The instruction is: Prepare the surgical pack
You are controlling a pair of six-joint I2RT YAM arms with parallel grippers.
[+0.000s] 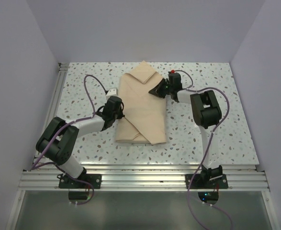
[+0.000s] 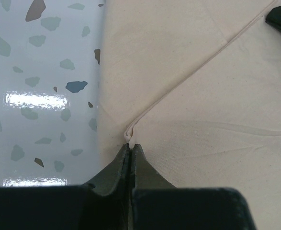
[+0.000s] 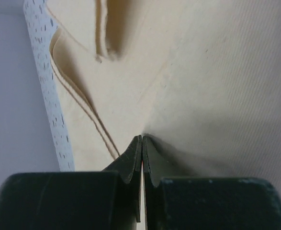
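Observation:
The surgical pack (image 1: 142,110) lies in the middle of the speckled table as a folded tan cloth bundle, with a pointed flap at its far end. My left gripper (image 1: 120,109) is at the bundle's left edge. In the left wrist view it (image 2: 130,145) is shut on the hemmed edge of a cloth flap (image 2: 188,67), which runs diagonally away from the tips. My right gripper (image 1: 152,91) is over the bundle's far right part. Its jaws (image 3: 142,136) are shut with nothing between them, just over the smooth cloth (image 3: 217,86).
The speckled table (image 1: 217,100) is bounded by grey walls on three sides and an aluminium rail (image 1: 140,179) at the near edge. Purple cables loop from both arms above the table.

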